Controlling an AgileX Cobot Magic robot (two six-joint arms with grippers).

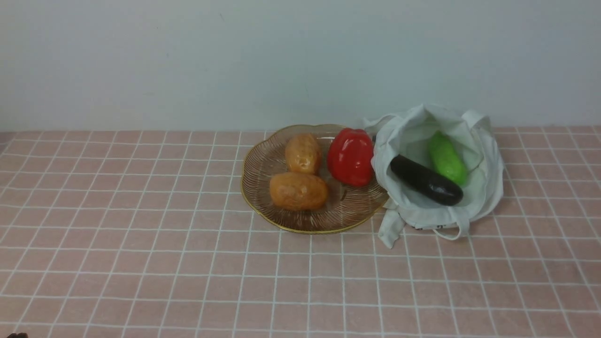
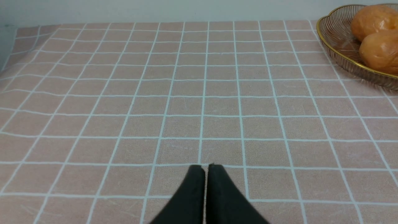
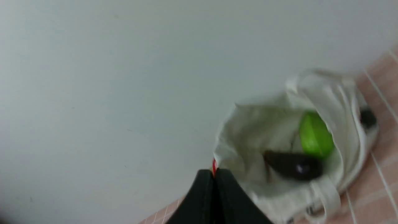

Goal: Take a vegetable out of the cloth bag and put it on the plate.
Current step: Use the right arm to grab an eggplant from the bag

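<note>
The eggplant, long, glossy and dark, lies slanted in the open mouth of the white cloth bag, which sits right of the plate. The amber ribbed plate has a gold rim. The right wrist view is blurred and shows the bag and eggplant ahead of my right gripper, which is shut, empty and apart from them. My left gripper is shut and empty over bare tablecloth, well away from the plate. Neither gripper shows in the front view.
A green cucumber-like vegetable lies in the bag behind the eggplant. On the plate are a red bell pepper, touching the bag's edge, and two brown potatoes. The pink checked tablecloth ends at a pale wall.
</note>
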